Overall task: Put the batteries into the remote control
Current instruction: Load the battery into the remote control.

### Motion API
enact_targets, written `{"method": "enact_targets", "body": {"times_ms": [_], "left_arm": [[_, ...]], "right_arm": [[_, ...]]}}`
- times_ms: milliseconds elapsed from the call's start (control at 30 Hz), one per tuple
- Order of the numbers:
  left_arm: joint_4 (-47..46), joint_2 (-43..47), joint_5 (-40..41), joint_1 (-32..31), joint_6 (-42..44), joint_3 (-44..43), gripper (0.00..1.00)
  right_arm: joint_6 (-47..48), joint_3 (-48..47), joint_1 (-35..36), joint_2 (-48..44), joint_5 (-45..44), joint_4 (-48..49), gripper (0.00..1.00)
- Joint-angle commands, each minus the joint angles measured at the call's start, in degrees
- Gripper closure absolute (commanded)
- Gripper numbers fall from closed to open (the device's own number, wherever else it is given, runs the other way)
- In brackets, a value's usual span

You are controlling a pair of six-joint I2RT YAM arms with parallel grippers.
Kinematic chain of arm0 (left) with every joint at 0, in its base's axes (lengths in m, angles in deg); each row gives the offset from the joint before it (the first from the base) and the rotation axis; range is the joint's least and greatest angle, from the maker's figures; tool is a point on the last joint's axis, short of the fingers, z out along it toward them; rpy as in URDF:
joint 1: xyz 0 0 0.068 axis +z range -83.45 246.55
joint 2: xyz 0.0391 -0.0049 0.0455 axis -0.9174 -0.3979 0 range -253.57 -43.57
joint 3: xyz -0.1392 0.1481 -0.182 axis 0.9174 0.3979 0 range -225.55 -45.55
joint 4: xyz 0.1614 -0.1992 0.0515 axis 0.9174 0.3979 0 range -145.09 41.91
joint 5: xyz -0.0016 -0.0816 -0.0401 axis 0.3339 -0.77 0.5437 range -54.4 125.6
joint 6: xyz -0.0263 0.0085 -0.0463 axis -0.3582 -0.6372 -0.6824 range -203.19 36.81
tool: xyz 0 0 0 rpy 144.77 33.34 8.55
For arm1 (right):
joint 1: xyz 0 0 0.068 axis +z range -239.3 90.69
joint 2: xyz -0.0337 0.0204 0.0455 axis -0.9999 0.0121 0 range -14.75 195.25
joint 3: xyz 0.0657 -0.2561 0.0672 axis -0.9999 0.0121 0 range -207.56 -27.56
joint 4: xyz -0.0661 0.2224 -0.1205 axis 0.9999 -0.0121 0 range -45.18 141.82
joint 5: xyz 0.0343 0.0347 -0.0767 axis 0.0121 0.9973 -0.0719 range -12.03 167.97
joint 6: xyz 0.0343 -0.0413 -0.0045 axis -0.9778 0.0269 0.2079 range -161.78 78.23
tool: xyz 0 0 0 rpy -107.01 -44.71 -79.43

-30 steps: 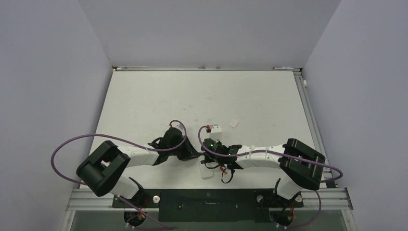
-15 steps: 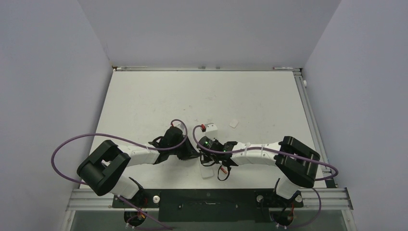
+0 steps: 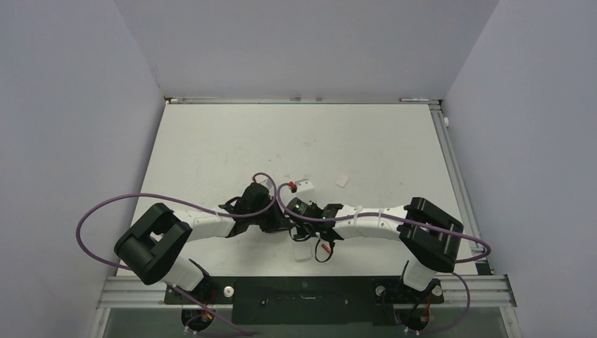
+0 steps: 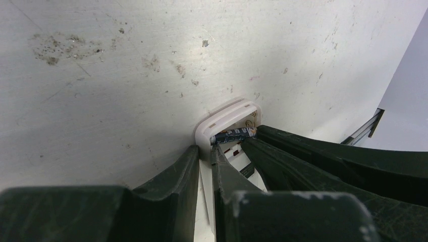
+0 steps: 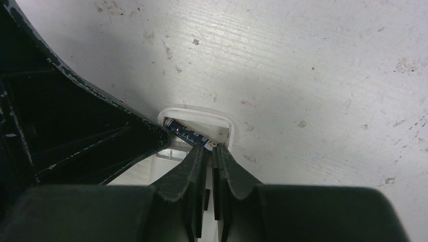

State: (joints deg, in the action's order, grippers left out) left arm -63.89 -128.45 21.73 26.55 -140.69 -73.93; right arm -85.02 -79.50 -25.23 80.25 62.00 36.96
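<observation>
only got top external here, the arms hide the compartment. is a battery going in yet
observer: yes. The right wrist view shows one dark battery lying slanted in the open end of the remote control.
operator: who's holding it
observer: the right end effector. Its fingers are nearly together and look pinched on the battery's near end.
operator: and the left
observer: the left wrist view shows the left end effector clamped on the remote control's side wall.

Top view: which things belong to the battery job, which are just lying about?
Job: remote control, battery in its bay, left fingers, right fingers.
Lying about: small white square, pale flat piece near the right arm; purpose unclear.
</observation>
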Motion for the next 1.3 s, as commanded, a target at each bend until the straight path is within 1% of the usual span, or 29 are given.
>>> {"method": "enact_targets", "body": {"times_ms": [0,1267], "left_arm": [[-0.23,-3.96,3.26,-1.65,3.24,-1.05,1.00],[2.12,-3.27,5.96,-3.72,4.94,-2.20,1.00]], "right_arm": [[-2.23,-1.28,1.33,4.67,13.86,8.63,0.91],[1.85,-8.10,-2.81,4.58,11.51,5.01,0.91]]}}
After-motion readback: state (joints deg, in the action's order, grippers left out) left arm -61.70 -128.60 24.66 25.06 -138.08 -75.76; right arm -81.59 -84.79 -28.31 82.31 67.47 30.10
